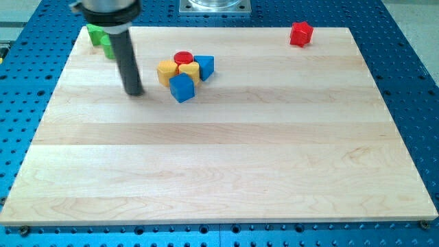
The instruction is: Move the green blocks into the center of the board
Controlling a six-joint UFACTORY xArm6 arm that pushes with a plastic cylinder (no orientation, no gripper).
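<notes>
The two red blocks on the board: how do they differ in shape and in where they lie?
The red star stands alone near the view's top right corner, while the red cylinder sits in a tight cluster left of centre near the top.
The red star shows flat faces and corners; the red cylinder shows a round top.
The red star touches nothing; the red cylinder has yellow and blue blocks against it.
Both are red and lie on the wooden board.

Colours on the pale striped wooden board (226,171)

Green blocks (99,38), red cylinder (183,57), two yellow blocks (177,71), two blue blocks (182,87) — one red block (300,33); dark rod, my tip (134,92) — blue perforated table (405,41).
</notes>
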